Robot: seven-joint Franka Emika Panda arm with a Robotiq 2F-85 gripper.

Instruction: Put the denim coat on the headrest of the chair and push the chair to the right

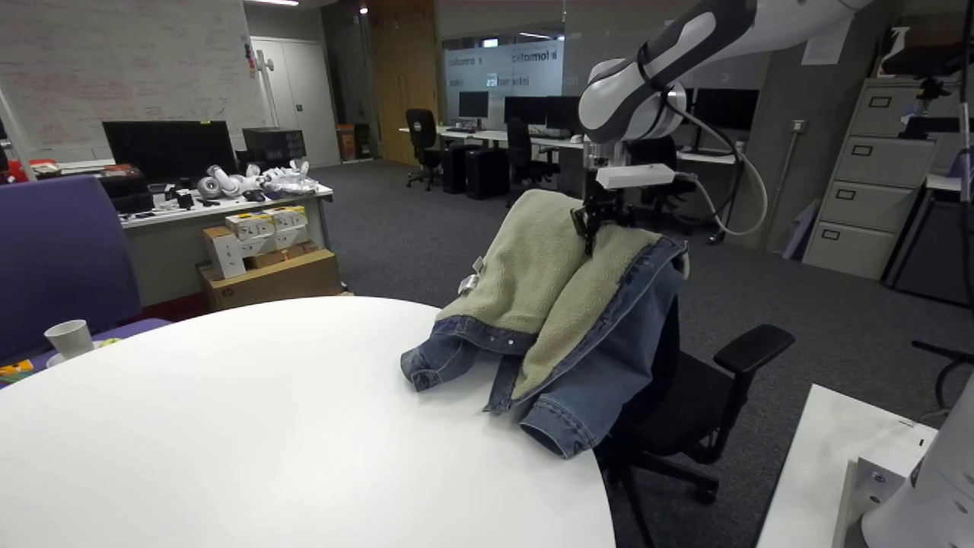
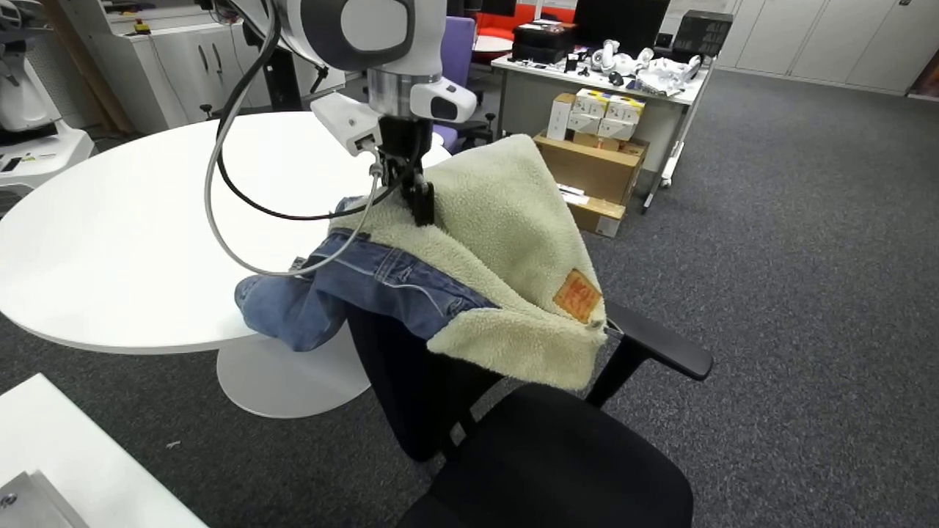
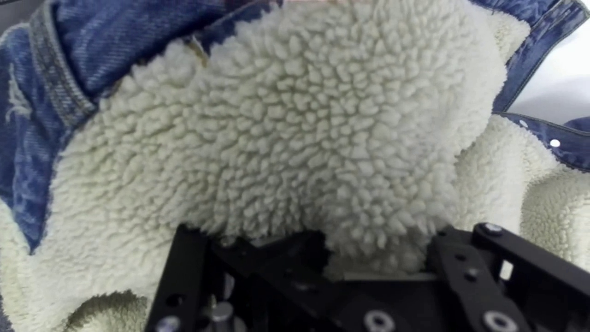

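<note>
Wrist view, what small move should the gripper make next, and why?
Probably squeeze the gripper firmly on the denim coat before shifting it: the wrist view shows fleece bunched between the jaws, their hold uncertain, and the coat drapes over the back of the chair, sleeves reaching over the white round table.

We see a mottled blue coat [image 1: 567,316] with cream lining [image 2: 506,205] and an orange-brown patch [image 2: 578,295], a solid black chair [image 2: 546,444], a black gripper [image 2: 419,209], a white and dark grey arm [image 1: 624,100], a plain white table [image 1: 289,426], speckled dark grey carpet [image 2: 799,308], a purple chair [image 1: 61,251], a black monitor [image 1: 171,152] and brown boxes [image 1: 278,281].
</note>
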